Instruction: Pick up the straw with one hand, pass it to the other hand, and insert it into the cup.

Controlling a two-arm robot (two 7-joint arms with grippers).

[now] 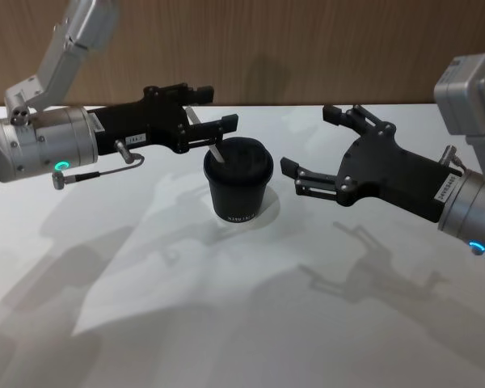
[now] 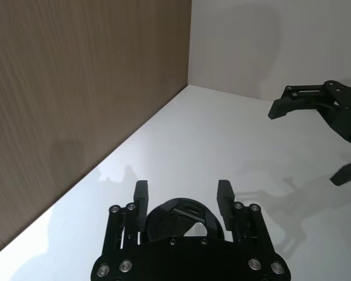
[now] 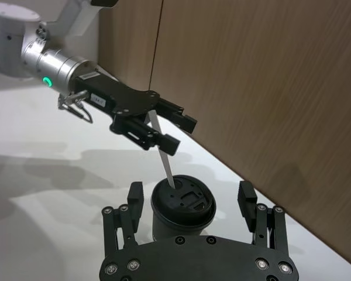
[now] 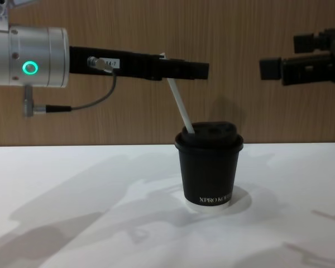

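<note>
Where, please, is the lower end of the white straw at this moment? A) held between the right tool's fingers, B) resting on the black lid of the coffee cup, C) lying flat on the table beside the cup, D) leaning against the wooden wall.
B: the straw slants down from the left tool to the domed lid of the black coffee cup, while the right tool hangs open beside the cup.
</note>
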